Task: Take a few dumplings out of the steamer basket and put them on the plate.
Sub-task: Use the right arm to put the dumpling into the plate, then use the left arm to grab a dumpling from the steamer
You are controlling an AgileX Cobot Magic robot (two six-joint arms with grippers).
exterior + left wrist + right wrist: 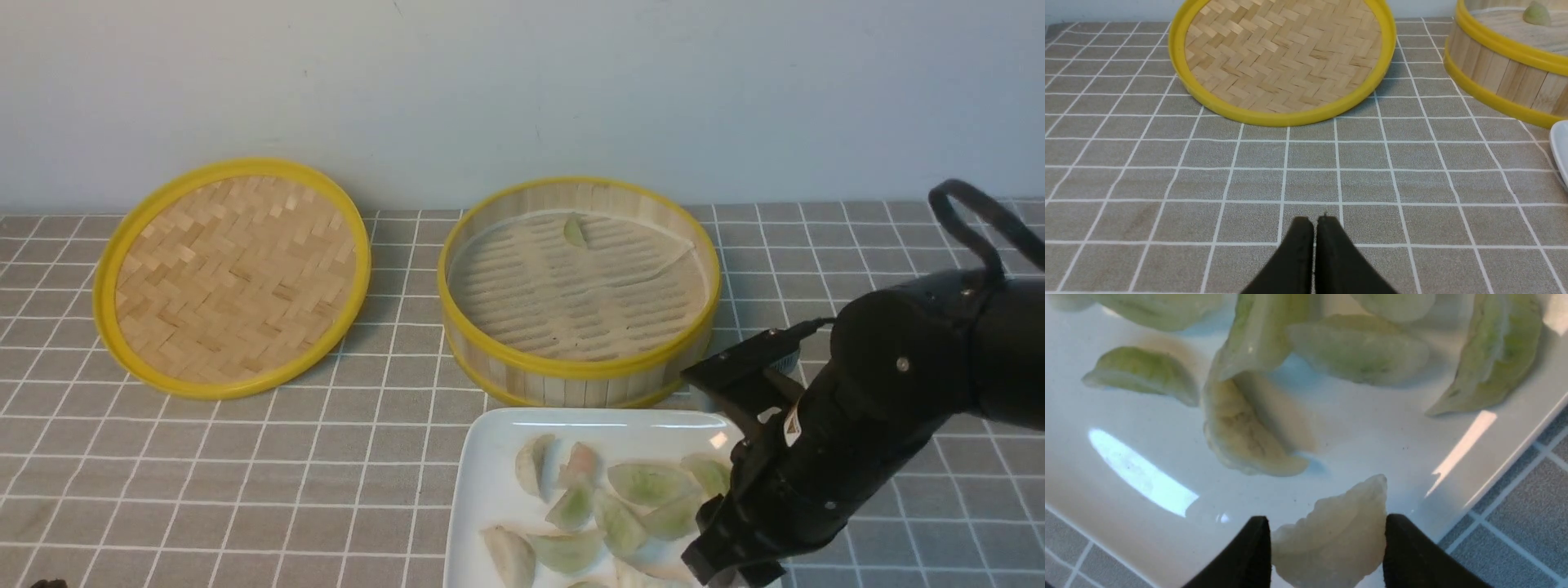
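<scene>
Your right black hand (1329, 539) grasps a whitish, crescent-shaped dumpling (1331, 539) above the glossy white square plate (510, 441), while your left black hand (1314, 228) is closed on nothing over the grey tiled worktop (1310, 183). Most of the work looks done: you have a crowd of pale green and whitish dumplings (649, 483) lying on the plate, a few touching one another. The round bamboo steamer basket with yellow rims (580, 369) stands just behind the plate, with one small green dumpling (575, 231) on its liner. What remains, as you might judge it, is releasing the held piece and perhaps fetching that last one.
</scene>
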